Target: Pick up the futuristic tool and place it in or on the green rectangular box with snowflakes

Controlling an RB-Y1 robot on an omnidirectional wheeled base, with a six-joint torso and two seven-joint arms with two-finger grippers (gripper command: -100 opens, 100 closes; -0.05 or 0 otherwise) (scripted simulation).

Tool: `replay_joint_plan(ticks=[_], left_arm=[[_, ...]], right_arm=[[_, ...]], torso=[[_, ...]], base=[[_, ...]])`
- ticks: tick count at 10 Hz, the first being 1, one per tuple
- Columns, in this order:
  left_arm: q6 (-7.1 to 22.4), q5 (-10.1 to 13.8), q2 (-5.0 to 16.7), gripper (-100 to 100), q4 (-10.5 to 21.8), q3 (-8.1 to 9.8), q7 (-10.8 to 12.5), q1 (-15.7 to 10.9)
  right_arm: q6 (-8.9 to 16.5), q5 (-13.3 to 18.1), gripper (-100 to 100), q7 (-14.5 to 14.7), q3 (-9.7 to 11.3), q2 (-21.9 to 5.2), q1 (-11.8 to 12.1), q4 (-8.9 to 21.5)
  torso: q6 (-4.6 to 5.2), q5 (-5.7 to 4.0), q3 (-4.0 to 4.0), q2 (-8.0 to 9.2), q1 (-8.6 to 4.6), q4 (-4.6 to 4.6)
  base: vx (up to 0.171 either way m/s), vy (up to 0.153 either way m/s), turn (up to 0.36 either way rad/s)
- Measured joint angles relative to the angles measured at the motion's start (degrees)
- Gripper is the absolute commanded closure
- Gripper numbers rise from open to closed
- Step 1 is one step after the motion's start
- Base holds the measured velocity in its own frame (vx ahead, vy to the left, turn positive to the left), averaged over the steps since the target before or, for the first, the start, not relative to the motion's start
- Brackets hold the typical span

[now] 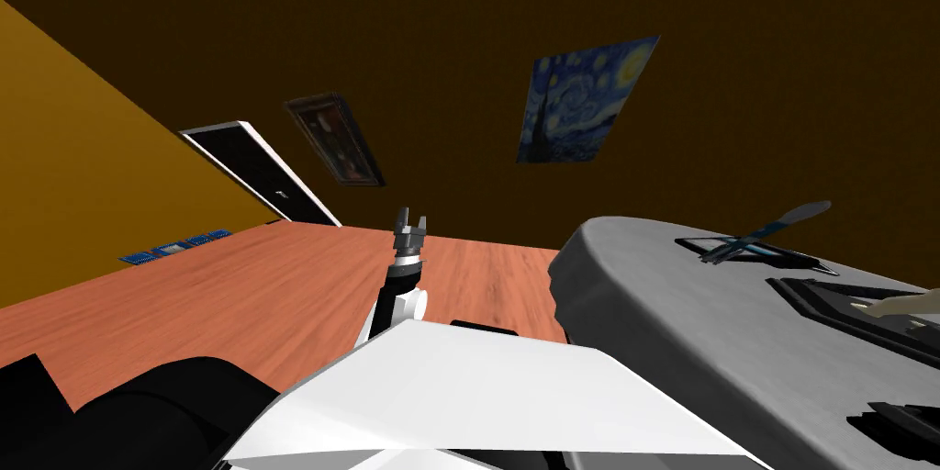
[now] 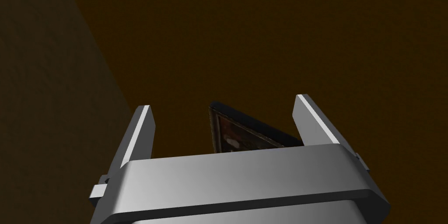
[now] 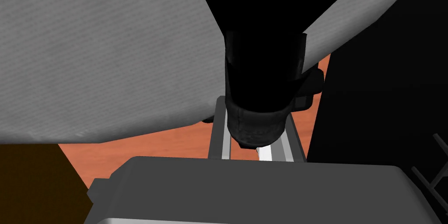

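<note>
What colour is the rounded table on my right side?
Plain grey; the table shows best in the head view.

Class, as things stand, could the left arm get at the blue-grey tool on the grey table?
Probably not yet: the left gripper, open, points up over the floor, well apart from the tool on the table's far side.

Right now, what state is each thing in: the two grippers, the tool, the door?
left gripper: open, empty, raised.
right gripper: by the grey table, near a dark cylinder; state unclear.
futuristic tool: lying on the grey table, not held.
door: open or shut, cannot tell.
</note>
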Motion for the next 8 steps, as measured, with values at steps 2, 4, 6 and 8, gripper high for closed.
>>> replay_joint_plan(ticks=[2, 4, 6, 8], left_arm=[[0.00, 0.00, 0.00, 0, 0.00, 0.00, 0.00, 0.01], [0.00, 0.00, 0.00, 0, 0.00, 0.00, 0.00, 0.01], [0.00, 0.00, 0.00, 0, 0.00, 0.01, 0.00, 0.02], [0.00, 0.00, 0.01, 0, 0.00, 0.01, 0.00, 0.02]], right_arm=[[-1.23, -1.57, 100, -1.83, -0.74, -1.04, 2.07, 1.29], [-2.45, -3.26, 100, -3.41, -0.76, -2.27, 3.58, 2.52], [-4.67, -5.15, 100, -5.79, -1.90, -3.67, 6.12, 5.17], [-6.05, -6.50, 100, -7.74, -2.54, -4.94, 7.96, 6.59]], torso=[[0.01, 0.04, 0.01, -0.02, 0.06, 0.04], [-0.01, 0.07, 0.04, 0.00, 0.10, 0.06], [0.09, 0.08, 0.10, 0.06, 0.17, 0.12], [0.09, 0.08, 0.14, 0.07, -0.08, 0.16]], base=[[-0.255, -0.081, 0.207], [-0.310, -0.088, 0.373], [-0.307, -0.061, 0.203], [-0.290, -0.082, 0.262]])
